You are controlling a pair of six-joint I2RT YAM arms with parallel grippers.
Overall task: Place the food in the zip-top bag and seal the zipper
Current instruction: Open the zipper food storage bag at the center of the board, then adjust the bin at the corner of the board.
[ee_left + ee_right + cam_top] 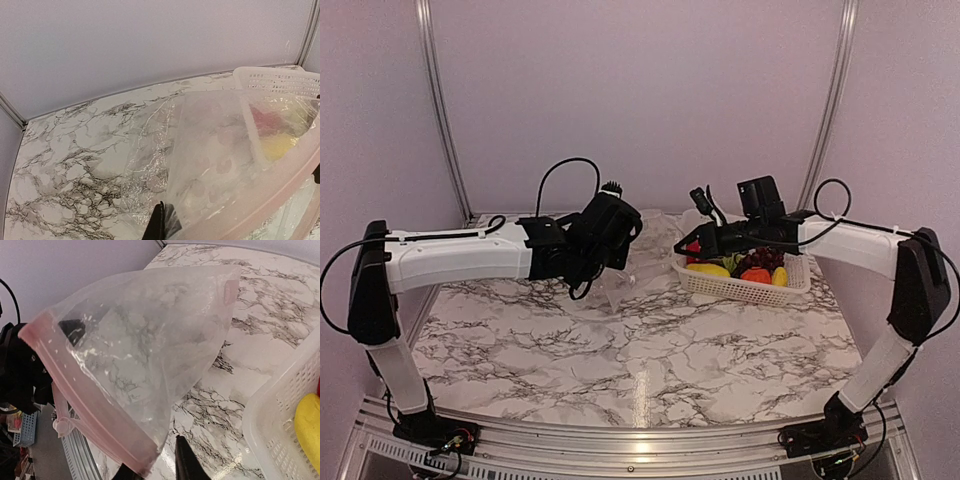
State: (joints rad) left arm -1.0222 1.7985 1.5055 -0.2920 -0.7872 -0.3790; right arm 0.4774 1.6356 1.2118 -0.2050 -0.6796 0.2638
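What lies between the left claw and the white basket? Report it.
The clear zip-top bag at the left claw, then bare marble table up to the basket; top view.

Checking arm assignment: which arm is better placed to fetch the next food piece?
Probably right: the right pincer hovers at the basket of food, while the left pincer holds the zip-top bag.

Closes in on three sides with plain pale lilac wall panels (640,90), joined by slim aluminium posts (438,100). Spreads below as a white marble-patterned tabletop (650,350), grey-veined, catching soft glare near the front aluminium rail (620,445).
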